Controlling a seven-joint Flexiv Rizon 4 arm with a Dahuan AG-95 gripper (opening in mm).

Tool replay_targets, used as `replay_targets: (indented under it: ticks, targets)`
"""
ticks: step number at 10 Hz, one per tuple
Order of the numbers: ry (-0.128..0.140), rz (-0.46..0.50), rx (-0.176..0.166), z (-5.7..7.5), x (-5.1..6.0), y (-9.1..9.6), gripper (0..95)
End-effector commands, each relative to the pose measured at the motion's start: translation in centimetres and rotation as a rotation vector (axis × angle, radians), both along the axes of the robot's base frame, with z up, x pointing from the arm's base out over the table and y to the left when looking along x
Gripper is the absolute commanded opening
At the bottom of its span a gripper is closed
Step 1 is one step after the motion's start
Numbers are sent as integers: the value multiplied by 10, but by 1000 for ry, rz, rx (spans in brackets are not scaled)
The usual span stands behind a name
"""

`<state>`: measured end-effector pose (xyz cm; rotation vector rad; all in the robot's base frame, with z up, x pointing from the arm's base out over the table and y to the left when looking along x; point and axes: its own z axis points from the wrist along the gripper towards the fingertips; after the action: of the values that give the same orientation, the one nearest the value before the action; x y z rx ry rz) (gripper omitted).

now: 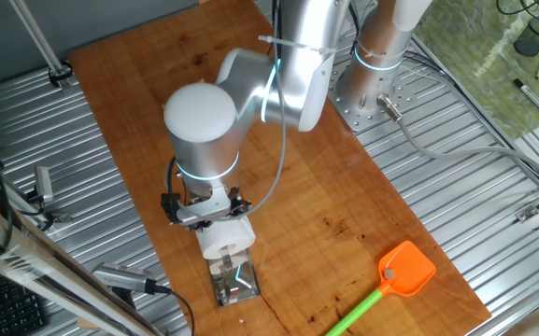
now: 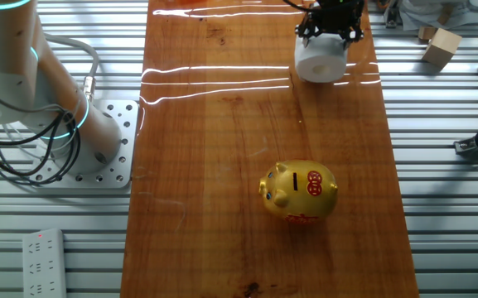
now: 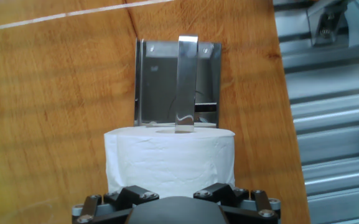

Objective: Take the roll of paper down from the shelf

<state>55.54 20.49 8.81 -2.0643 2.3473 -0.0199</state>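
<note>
The roll of paper (image 1: 227, 238) is a white cylinder at the near end of the wooden board, right under my gripper (image 1: 205, 207). In the hand view the roll (image 3: 170, 158) fills the lower middle, its core hole facing up. The shelf (image 3: 157, 81) is a silvery metal plate flat on the wood beyond the roll, and its upright bar (image 3: 186, 81) ends at the roll's top edge. The shelf (image 1: 234, 278) also shows in one fixed view, just past the roll. My gripper (image 3: 178, 198) sits close around the roll, fingertips hidden. The other fixed view shows gripper (image 2: 330, 25) over roll (image 2: 320, 60).
A golden piggy bank (image 2: 299, 192) stands mid-board. An orange toy shovel (image 1: 404, 269) with a green handle lies at the board's corner. The arm's base (image 1: 372, 93) is bolted beside the board. A wooden block (image 2: 441, 45) and a power strip (image 2: 44, 257) lie on the metal slats.
</note>
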Motion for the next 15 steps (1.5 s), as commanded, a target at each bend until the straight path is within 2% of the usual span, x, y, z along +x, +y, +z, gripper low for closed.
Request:
replay_targets:
  ticks: [1,9,15]
  targets:
    - [0,2,0,0,-1,-2,0]
    - [-9,11,-2,-2,-6,-15,0]
    - [-17,-20,-11,-2,-8,-22,0]
